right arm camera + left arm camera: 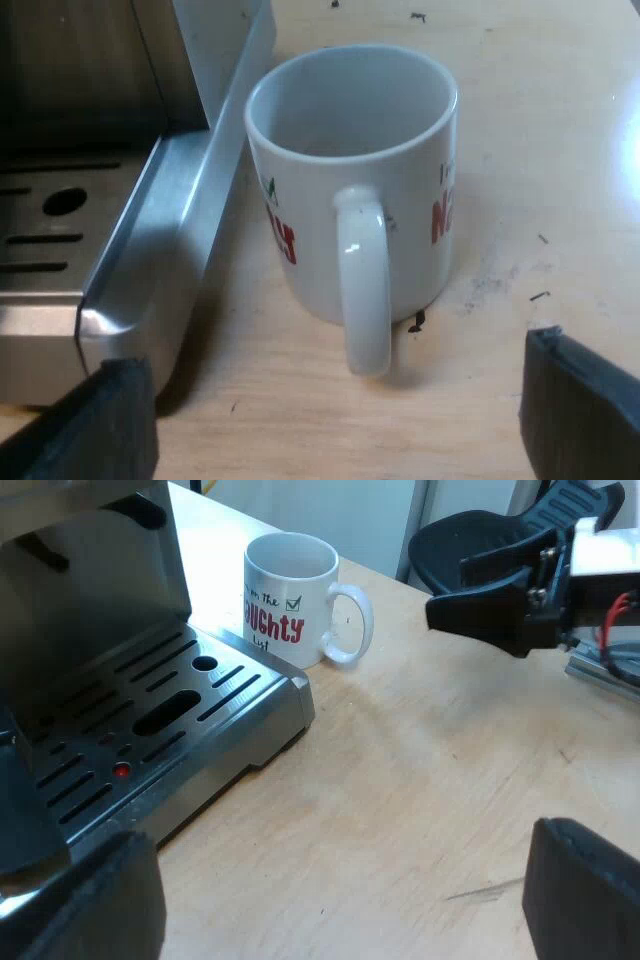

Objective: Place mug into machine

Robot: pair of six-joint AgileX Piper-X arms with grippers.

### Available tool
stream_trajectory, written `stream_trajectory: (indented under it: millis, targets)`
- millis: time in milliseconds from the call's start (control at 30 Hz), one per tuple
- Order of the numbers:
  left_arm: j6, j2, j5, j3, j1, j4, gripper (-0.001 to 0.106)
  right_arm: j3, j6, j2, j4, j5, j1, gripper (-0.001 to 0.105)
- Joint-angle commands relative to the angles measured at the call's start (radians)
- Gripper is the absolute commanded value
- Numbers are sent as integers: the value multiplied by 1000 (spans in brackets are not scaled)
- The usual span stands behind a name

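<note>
A pale wooden table point(430, 770) lay under everything, its surface light tan and matte, marked by a faint scratch point(480, 890). In the right wrist view, small dark specks point(538, 296) dotted the wood. A patch of glare point(215, 540) washed one stretch of the wood almost white. Beyond the table's edge stood a black chair point(465, 535), with a slim grey upright post point(415, 525) just beside it. Behind both rose a plain whitish wall point(340, 510).
</note>
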Motion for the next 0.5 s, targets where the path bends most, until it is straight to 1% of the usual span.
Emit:
stream_trajectory:
  millis: [33,167,233,500]
  targets:
    - [4,-4,5,-9,-6,-20,79,-1,-9,68,-83,1,-3,77]
    - [4,-4,5,-9,-6,-20,79,-1,-9,151,-155,1,-3,77]
    - [4,-4,5,-9,-6,-20,79,-1,-6,230,-265,1,-3,77]
    - [4,-4,5,-9,-6,-20,79,-1,-6,406,-451,6,-3,77]
